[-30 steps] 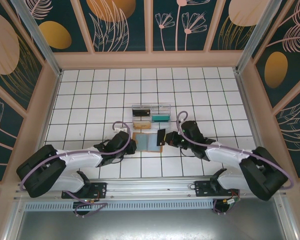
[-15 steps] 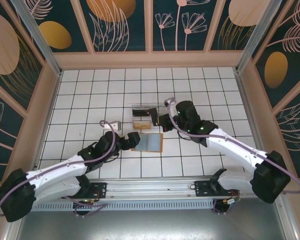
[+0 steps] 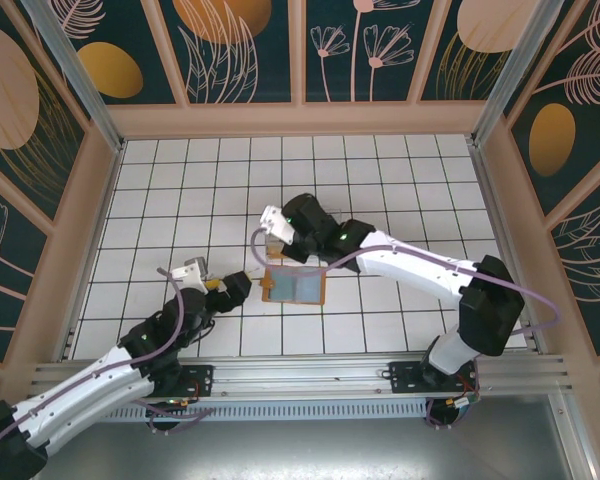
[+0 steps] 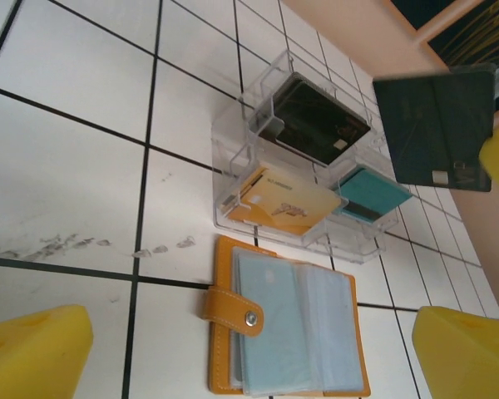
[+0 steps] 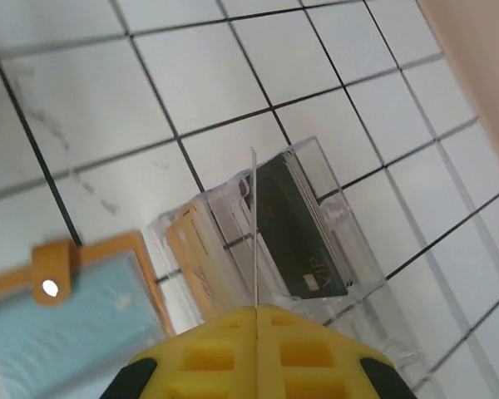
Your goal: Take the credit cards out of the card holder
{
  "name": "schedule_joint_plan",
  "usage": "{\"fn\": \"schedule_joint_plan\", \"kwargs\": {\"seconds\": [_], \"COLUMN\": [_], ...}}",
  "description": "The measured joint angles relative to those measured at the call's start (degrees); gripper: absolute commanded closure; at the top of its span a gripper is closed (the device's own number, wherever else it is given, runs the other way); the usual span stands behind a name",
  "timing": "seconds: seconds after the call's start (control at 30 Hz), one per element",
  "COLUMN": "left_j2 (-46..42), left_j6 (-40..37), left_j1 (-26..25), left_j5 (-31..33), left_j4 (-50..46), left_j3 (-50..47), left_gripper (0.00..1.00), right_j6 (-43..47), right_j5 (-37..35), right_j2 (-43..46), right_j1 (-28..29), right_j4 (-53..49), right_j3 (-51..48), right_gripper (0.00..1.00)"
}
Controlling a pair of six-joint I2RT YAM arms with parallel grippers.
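Observation:
The tan-orange card holder (image 4: 219,328) (image 3: 298,288) lies open on the tiles, pale blue-grey pockets up and its snap strap folded over them. My left gripper (image 4: 249,366) (image 3: 237,287) is open just left of it, with nothing between its yellow fingers (image 4: 33,349). A dark credit card (image 4: 437,125) is pinched upright in my shut right gripper (image 5: 255,312) (image 3: 283,238). It appears edge-on (image 5: 254,233) in the right wrist view, over the clear tray's compartment that holds a black card (image 5: 303,233).
The clear compartmented tray (image 4: 233,158) stands just behind the card holder. It holds a black card (image 4: 316,125), an orange card (image 4: 287,199) and a teal card (image 4: 374,191). White tiles stretch all around; the enclosure walls stand farther out.
My left gripper opened, let go of the card holder and drew back to the left. My right arm carried the dark card from right of the holder across to above the tray.

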State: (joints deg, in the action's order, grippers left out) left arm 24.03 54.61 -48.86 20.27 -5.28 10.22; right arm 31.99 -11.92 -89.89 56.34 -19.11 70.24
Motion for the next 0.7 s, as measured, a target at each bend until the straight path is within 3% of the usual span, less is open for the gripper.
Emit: {"fn": "schedule_joint_plan", "kwargs": {"seconds": [0.3,0.7], "left_j2": [-3.76,-3.76], "left_j6": [0.37,1.22], "left_j1": [0.00,0.00], "left_j5": [2.80,2.80], "left_j4": [-3.37,-4.17], "left_j3": [-0.72,-2.67], "left_gripper": [0.01,0.01], "right_j6": [17.22,23.08], "right_j5": [-8.09,-12.57], "right_j2": [-4.81,-8.39], "right_j1": [1.84,1.84], "right_j4": [1.22,4.87], "right_j3": [0.74,0.87], "right_gripper": [1.00,1.00]}}
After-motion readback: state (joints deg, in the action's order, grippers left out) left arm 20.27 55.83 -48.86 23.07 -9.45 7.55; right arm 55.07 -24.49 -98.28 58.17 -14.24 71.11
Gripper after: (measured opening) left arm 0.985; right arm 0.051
